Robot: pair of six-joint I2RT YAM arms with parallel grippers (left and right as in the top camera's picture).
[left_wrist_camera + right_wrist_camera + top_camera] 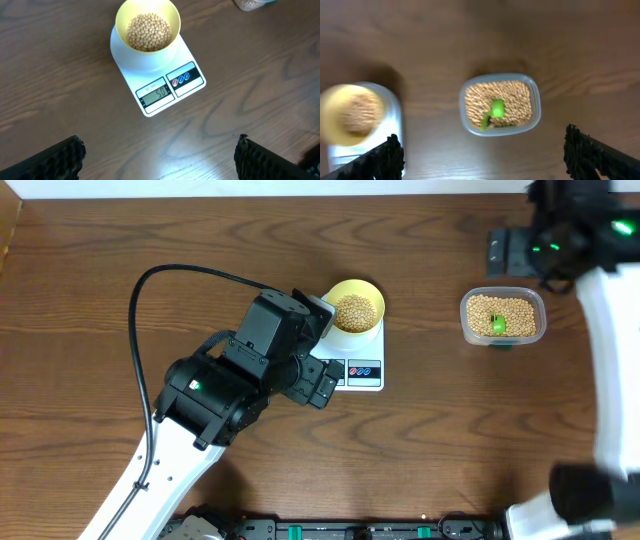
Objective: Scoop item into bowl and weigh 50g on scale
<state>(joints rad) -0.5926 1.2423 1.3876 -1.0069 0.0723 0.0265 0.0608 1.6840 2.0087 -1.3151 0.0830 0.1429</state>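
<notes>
Dark brown wood-grain table (450, 440) carries all items. The scale (170, 90) is a flat white unit. Its grey display (159, 92) shows digits that read as 50 in the left wrist view; the smaller print above the digits is too small to read, and no brand name is legible. A red and two blue buttons (180, 79) sit beside the display. The left gripper (160, 160) hangs above the table on the display side of the scale, its fingers (55, 160) spread wide, holding nothing and touching nothing. The right gripper (485, 160) hangs above the tub (536, 102), its fingers (600, 157) likewise spread wide and empty. The scale lies near the table centre; in the overhead view its long axis runs from top to bottom of the picture, platform end at the top, display end at the bottom and partly covered by the left arm (250, 370). The pale-yellow bowl (120, 20) stands upright on the round platform and holds a heap of tan beans (147, 31). The clear tub stands well apart to the right of the scale, filled with more beans, with a green scoop (495, 110) lying in them.
</notes>
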